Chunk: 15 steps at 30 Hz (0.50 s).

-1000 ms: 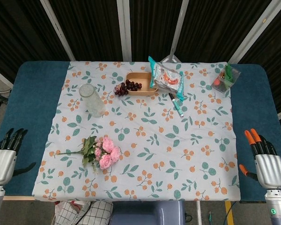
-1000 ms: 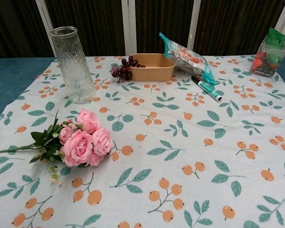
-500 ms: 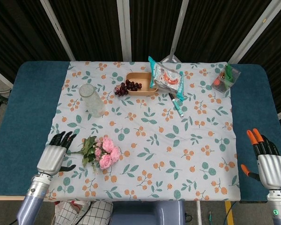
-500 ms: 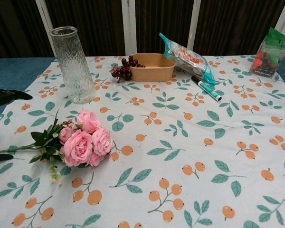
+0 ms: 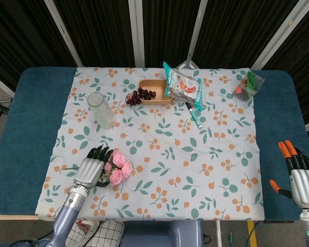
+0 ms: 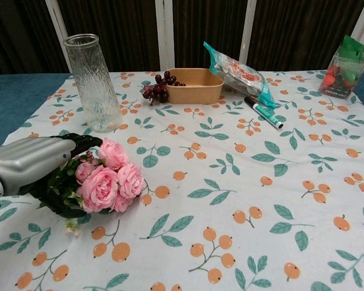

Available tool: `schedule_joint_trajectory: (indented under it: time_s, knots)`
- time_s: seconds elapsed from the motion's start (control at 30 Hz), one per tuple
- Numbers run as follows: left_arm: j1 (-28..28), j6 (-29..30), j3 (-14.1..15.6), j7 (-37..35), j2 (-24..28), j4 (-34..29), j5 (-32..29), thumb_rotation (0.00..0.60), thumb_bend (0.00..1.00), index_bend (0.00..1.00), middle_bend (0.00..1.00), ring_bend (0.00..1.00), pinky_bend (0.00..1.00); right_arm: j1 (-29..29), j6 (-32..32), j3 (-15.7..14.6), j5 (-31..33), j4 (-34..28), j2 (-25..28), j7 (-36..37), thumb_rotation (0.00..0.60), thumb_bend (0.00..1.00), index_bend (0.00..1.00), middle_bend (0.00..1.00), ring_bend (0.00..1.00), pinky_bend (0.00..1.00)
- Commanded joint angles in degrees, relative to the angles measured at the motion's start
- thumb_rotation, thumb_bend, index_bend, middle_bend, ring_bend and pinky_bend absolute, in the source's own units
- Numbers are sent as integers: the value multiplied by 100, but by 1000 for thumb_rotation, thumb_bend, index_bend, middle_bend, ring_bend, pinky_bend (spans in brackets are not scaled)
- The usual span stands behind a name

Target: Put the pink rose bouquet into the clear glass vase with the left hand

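The pink rose bouquet (image 5: 119,166) (image 6: 111,179) lies on the flowered cloth near the front left, blooms pointing right. My left hand (image 5: 89,168) (image 6: 29,162) sits over its leaves and stem. The fingers reach across the top and the thumb curves under the greenery, without closing on it. The stem's end sticks out to the left of the hand. The clear glass vase (image 5: 101,109) (image 6: 94,82) stands upright behind the bouquet, a short way beyond the fingertips. My right hand (image 5: 302,177) hovers at the table's right front edge, fingers straight and apart, holding nothing.
At the back stand a brown paper tray (image 5: 154,92) (image 6: 195,86) with dark grapes (image 5: 136,96) (image 6: 156,86), a snack bag (image 5: 184,85) (image 6: 238,71), a green marker (image 5: 193,116) (image 6: 264,113) and a clear box (image 5: 249,85) (image 6: 346,68) at the far right.
My left hand has moved in from the table's left edge to the right and now covers the bouquet's leaves. The right hand has barely shifted.
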Motion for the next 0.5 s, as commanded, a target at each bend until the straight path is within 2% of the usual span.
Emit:
schedule_joint_trajectory:
  time_s: [0.03,0.1,0.2,0.33,0.5]
  knots:
    - [-81,323,-56,129,-374,459,99,600,94,97,44,2,89,-4,0,1,-9,22,22,79,600,243,0,18,62,151]
    - [-109,433,-36,199,-571,772,163,600,119,107,57,17,111,0,31,3,-61,48,21,150,600,243,0,18,62,151]
    - [-172,370,-44,172,-791,1047,82,600,218,144,105,65,163,3,62,-3,-119,88,10,224,600,242,0,18,62,151]
    - [-285,331,-69,114,-986,1263,127,600,325,237,208,151,220,26,51,-3,-162,143,-17,318,600,243,0,18,62,151]
    - [-387,431,-68,12,-1165,1510,357,600,399,351,307,242,284,41,33,-4,-164,183,-45,315,600,243,0,18,62,151]
